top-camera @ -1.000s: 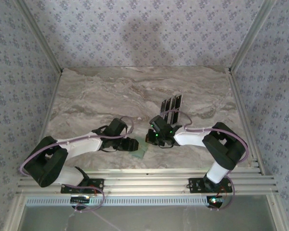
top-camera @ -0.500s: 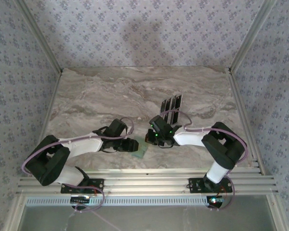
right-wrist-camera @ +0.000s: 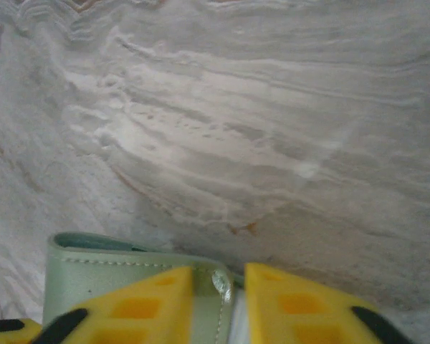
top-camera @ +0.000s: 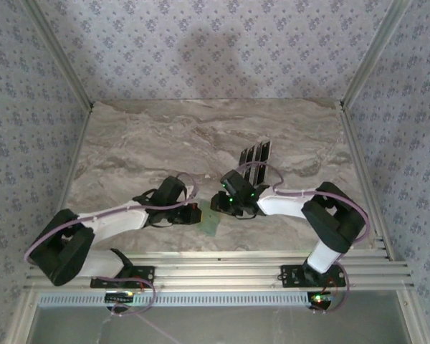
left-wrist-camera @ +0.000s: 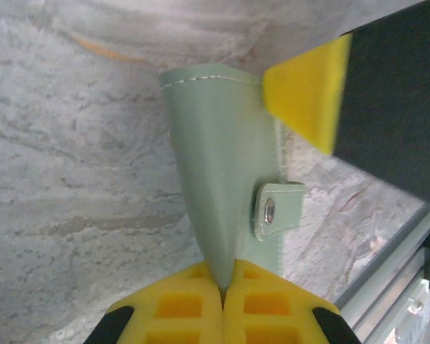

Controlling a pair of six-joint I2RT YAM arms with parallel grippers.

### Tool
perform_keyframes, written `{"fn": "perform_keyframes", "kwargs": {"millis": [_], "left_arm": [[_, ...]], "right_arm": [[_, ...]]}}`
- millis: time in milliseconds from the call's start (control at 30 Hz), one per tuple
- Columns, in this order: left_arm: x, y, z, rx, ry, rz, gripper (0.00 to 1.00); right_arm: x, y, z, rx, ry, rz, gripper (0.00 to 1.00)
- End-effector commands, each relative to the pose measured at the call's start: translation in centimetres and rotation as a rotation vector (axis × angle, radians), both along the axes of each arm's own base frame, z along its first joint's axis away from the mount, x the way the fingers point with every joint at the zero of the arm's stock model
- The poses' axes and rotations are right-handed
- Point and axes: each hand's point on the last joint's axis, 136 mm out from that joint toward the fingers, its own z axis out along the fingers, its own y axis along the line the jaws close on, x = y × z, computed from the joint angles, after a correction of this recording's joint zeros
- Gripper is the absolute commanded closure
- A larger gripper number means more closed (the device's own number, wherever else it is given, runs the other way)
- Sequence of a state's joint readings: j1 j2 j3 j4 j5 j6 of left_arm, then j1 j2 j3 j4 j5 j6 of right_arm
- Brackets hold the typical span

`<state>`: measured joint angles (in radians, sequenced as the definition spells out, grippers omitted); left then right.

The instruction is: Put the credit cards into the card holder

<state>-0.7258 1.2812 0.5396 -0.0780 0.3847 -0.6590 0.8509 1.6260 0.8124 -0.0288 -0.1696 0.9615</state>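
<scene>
The pale green card holder (top-camera: 213, 223) lies near the table's front edge, between my two grippers. My left gripper (left-wrist-camera: 223, 288) is shut on a raised flap of the card holder (left-wrist-camera: 216, 158), which narrows down into the closed yellow pads; a snap tab shows beside it. My right gripper (right-wrist-camera: 219, 292) stands open, its pads either side of the card holder's (right-wrist-camera: 107, 269) stitched edge and metal snap. One right finger (left-wrist-camera: 307, 89) hangs over the pouch's far corner. Several dark credit cards (top-camera: 255, 153) lie in a row further back.
The marble table (top-camera: 143, 143) runs to a metal rail (top-camera: 222, 265) at the front. Patterned walls stand close on three sides. Cables loop over both wrists.
My left gripper has closed on the card holder's flap and moved a little left. My right gripper, shut before, has opened around the pouch's edge.
</scene>
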Motion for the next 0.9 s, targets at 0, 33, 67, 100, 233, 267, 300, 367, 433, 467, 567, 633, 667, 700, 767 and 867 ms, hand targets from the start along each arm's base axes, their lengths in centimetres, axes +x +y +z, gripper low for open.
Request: {"fn": "perform_keyframes", "kwargs": {"millis": [0, 33, 67, 100, 233, 267, 300, 367, 433, 467, 567, 633, 667, 700, 767, 867], "left_arm": [[1.6, 0.4, 2.8, -0.041, -0.117, 0.069, 1.00], [1.7, 0.6, 3.3, -0.046, -0.137, 0.085, 1.00], [1.9, 0.8, 3.8, -0.052, -0.156, 0.098, 1.00], [2.0, 1.1, 4.3, -0.055, -0.173, 0.110, 1.00], [2.2, 1.7, 5.6, -0.066, -0.217, 0.141, 1.00], [2.2, 1.8, 5.8, -0.070, -0.223, 0.142, 1.00], [2.2, 1.8, 6.0, -0.073, -0.228, 0.144, 1.00], [2.2, 1.9, 6.4, -0.077, -0.235, 0.149, 1.00], [2.1, 1.9, 6.6, -0.078, -0.240, 0.146, 1.00], [2.1, 1.9, 6.7, -0.081, -0.242, 0.146, 1.00], [2.1, 1.9, 7.0, -0.088, -0.247, 0.147, 1.00], [2.1, 2.0, 7.2, -0.094, -0.251, 0.147, 1.00], [2.1, 1.9, 7.3, -0.096, -0.254, 0.147, 1.00], [2.0, 2.0, 7.3, -0.097, -0.254, 0.148, 1.00], [2.0, 2.0, 7.5, -0.101, -0.259, 0.148, 1.00], [2.0, 2.0, 7.8, -0.108, -0.263, 0.146, 1.00]], "right_arm": [[-0.3, 0.1, 4.3, -0.018, -0.081, 0.022, 0.46], [-0.3, -0.1, 5.0, -0.031, -0.097, 0.016, 0.45], [-0.3, -0.3, 5.5, -0.045, -0.111, 0.012, 0.44], [-0.3, -0.5, 6.0, -0.058, -0.125, 0.007, 0.43], [-0.2, -0.1, 8.3, -0.060, -0.172, 0.000, 0.43], [-0.2, 0.0, 8.7, -0.062, -0.179, 0.001, 0.43], [-0.1, 0.2, 9.0, -0.065, -0.186, 0.000, 0.43], [-0.1, 0.6, 9.5, -0.061, -0.197, 0.003, 0.43], [-0.1, 1.0, 9.8, -0.056, -0.199, 0.009, 0.43], [-0.1, 1.2, 9.8, -0.058, -0.200, 0.012, 0.43], [-0.2, 1.7, 9.5, -0.065, -0.192, 0.021, 0.44], [-0.2, 2.0, 9.1, -0.070, -0.187, 0.021, 0.44], [-0.2, 2.1, 9.0, -0.067, -0.184, 0.022, 0.44], [-0.1, 2.3, 8.9, -0.065, -0.184, 0.023, 0.45], [-0.1, 2.7, 8.6, -0.061, -0.177, 0.028, 0.45], [0.0, 3.3, 8.4, -0.059, -0.179, 0.035, 0.46]]}}
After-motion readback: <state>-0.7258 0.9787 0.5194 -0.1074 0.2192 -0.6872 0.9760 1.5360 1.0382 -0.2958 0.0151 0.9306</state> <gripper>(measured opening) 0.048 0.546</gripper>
